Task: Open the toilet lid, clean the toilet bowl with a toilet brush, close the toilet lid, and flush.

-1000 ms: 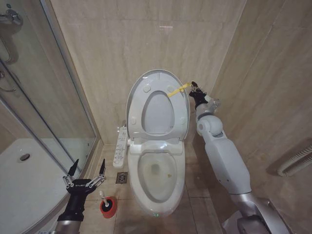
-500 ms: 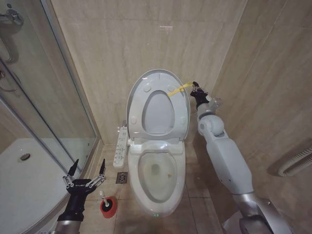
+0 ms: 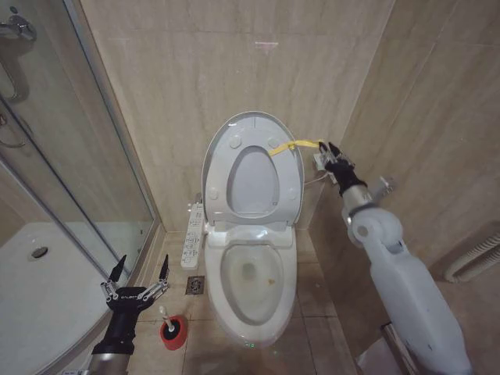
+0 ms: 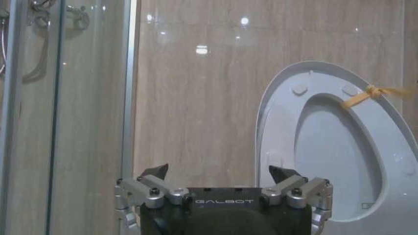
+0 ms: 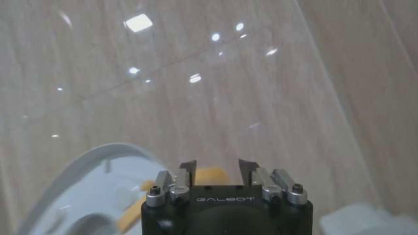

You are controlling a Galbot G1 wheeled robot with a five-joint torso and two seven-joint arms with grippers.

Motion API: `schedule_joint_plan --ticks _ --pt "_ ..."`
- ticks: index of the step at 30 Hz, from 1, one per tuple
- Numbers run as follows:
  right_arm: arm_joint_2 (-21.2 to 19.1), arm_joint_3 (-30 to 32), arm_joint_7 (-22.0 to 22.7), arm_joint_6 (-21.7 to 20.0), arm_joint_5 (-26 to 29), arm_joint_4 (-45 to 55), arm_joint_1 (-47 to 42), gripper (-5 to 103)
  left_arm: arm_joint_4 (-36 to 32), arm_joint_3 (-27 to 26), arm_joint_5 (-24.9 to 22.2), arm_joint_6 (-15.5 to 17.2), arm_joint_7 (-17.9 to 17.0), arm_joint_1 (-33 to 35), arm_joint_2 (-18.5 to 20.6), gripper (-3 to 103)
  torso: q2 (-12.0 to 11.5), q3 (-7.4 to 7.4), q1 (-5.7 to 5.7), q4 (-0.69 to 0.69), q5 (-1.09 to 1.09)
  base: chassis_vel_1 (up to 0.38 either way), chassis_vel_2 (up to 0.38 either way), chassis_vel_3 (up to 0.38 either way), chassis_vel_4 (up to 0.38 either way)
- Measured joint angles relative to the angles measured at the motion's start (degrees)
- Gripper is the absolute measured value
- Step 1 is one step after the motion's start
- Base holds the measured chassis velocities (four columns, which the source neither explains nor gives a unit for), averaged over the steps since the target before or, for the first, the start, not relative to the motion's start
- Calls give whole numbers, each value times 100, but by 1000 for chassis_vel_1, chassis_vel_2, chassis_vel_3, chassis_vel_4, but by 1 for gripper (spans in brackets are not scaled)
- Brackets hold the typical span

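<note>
The toilet lid (image 3: 251, 168) stands upright against the back wall, over the open toilet bowl (image 3: 251, 277) with water at its bottom. A yellow strap (image 3: 295, 144) runs taut from the lid's edge to my right gripper (image 3: 326, 150), which is opening just right of the lid. The right wrist view shows the strap (image 5: 209, 175) between the right gripper's (image 5: 217, 166) fingers, beside the lid (image 5: 85, 196). My left gripper (image 3: 133, 273) hangs open low on the left, above the toilet brush (image 3: 166, 314) in its red holder (image 3: 173, 332). The left wrist view has this gripper (image 4: 219, 171) facing the tiled wall, left of the lid (image 4: 326, 147).
A glass shower enclosure (image 3: 70, 156) and white tray (image 3: 39, 289) fill the left side. A control panel (image 3: 191, 234) hangs beside the bowl, with a floor drain (image 3: 195, 285) below. The tiled wall stands close on the right, with a hose (image 3: 476, 262).
My right gripper has moved right and slightly down, away from the lid, drawing the yellow strap out sideways. The lid stays up. The left arm has not moved.
</note>
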Motion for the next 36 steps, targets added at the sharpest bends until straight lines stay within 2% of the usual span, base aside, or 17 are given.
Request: schedule_joint_plan --ticks 4,5,11,12,16,18,19,20,22,23,24,27,30,31,32,34,36 --pt "-8 -8 23 -77 144 253 -260 38 0 0 0 0 -1 0 0 100 0 0 0 4 -1 0 0 0 0" --pt "-5 -22 38 -108 201 330 -339 65 0 0 0 0 0 0 0 100 0 0 0 4 -1 0 0 0 0" --pt "-3 114 125 -212 466 964 -1103 65 0 0 0 0 -1 0 -1 100 0 0 0 3 -1 0 0 0 0" --pt "3 162 131 -220 462 1123 -1296 92 0 0 0 0 -1 0 0 100 0 0 0 2 -1 0 0 0 0" --pt "74 246 171 -238 224 1588 -1839 92 0 0 0 0 -1 0 0 100 0 0 0 1 -1 0 0 0 0" --pt "230 289 330 -249 -211 2017 -2288 92 0 0 0 0 0 0 0 100 0 0 -1 -2 -1 0 0 0 0" --pt "327 326 431 -255 -414 2234 -2482 92 0 0 0 0 -1 0 -1 100 0 0 0 6 -3 0 0 0 0" --pt "418 352 477 -262 -571 2426 -2698 100 0 -1 0 0 0 1 0 100 0 0 0 5 -1 0 0 0 0" --pt "522 424 496 -272 -789 2602 -2965 100 0 0 0 0 0 0 0 100 0 0 0 -1 -3 0 0 0 0" --pt "602 533 442 -265 -1055 2737 -3213 100 0 0 0 0 -1 0 0 100 0 0 0 5 -4 0 0 0 0" --pt "602 533 442 -265 -1055 2737 -3213 100 0 0 0 0 -1 0 0 100 0 0 0 5 -4 0 0 0 0" --pt "818 902 200 -128 -1758 2945 -3847 100 0 0 0 0 0 0 0 100 0 0 0 1 -2 0 0 0 0" --pt "918 1026 159 -59 -1979 3015 -4063 100 0 0 0 0 0 0 0 100 0 0 0 2 -2 0 0 0 0" --pt "1010 1097 139 13 -2225 3052 -4222 100 0 0 0 0 -1 -1 0 100 0 0 0 2 -2 0 0 0 0" --pt "1225 1127 124 217 -2733 3063 -4463 100 0 0 0 0 0 0 0 100 0 0 0 3 -1 0 0 0 0" --pt "1345 1121 124 342 -2968 3061 -4568 100 0 0 0 0 0 0 0 100 0 0 0 3 -1 0 0 0 0" --pt "1659 1041 125 683 -3435 3056 -4906 100 0 -1 0 0 -1 0 -1 100 0 0 0 3 -2 0 0 0 0"
